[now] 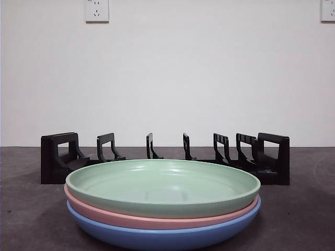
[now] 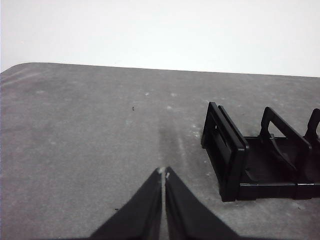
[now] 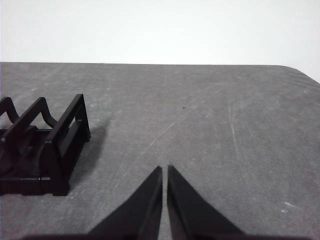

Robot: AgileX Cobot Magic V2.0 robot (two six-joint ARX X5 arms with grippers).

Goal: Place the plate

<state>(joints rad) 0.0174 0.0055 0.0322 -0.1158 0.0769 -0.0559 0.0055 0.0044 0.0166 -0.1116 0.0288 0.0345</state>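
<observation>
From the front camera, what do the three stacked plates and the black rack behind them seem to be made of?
The green plate, pink plate and blue plate look like matte plastic or melamine: flat even colour, soft sheen, no glaze glare. The black rack looks like moulded plastic: thick, uniform dividers with a dull finish. The look alone cannot confirm either.

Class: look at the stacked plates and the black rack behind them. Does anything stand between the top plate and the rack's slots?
Nothing visible does. The green plate tops the stack, uncovered, and the black rack stands right behind it with no plate in its slots. Both grippers, left and right, hover shut beside the rack's ends.
</observation>
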